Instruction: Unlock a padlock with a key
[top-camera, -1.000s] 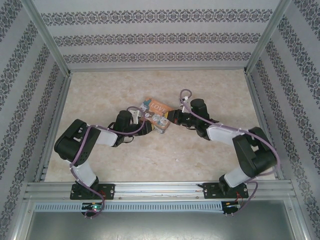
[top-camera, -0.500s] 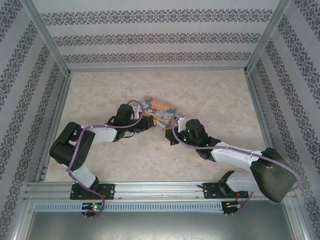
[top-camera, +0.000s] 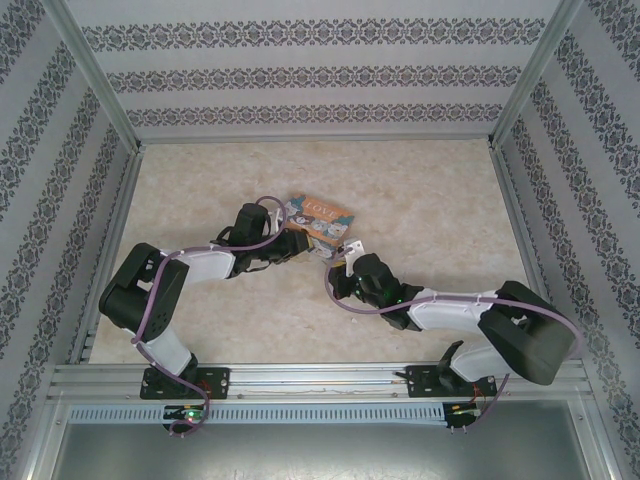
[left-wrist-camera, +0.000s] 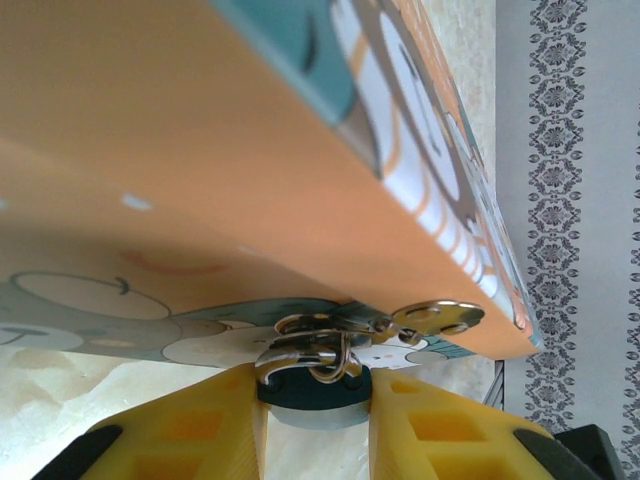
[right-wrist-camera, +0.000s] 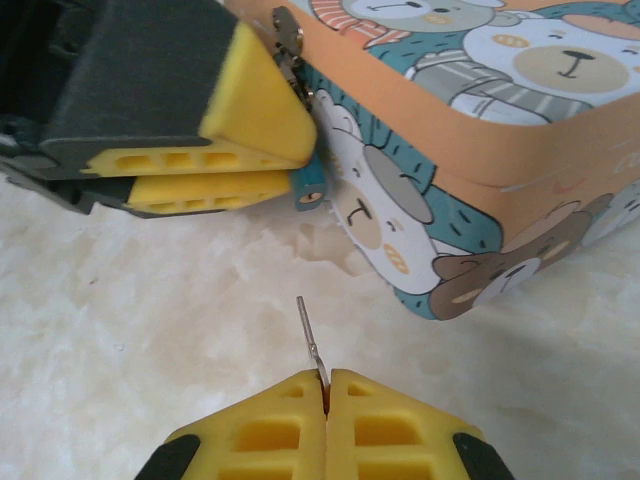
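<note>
The left gripper (left-wrist-camera: 316, 405) is clamped on the padlock (right-wrist-camera: 308, 187), its yellow pads pressing the flat sides of the small teal body. The padlock hangs at the front of the box (right-wrist-camera: 480, 130), with its thin shackle (left-wrist-camera: 322, 352) threaded through the box's metal hasp (left-wrist-camera: 437, 317).

The lock looks light, hard and smooth. It would likely swing or twist on the hasp if it were let go, so the body, where the left pads sit, is the right place to hold it. The shackle is too thin and must stay free to spring open.

A small dot at the body's lower end, facing the right wrist camera, may be the keyhole, though it is too small to be sure.

The box looks light too, so a hard push could slide it on the table (right-wrist-camera: 120, 330).

To the right, the key (right-wrist-camera: 311, 340) is a slim metal sliver. It points toward the lock but is well apart from it. It is stiff but could slip or pivot in foam pads.

The right gripper (right-wrist-camera: 326, 385) is closed tight on its base, which leaves the blade free for insertion.
</note>
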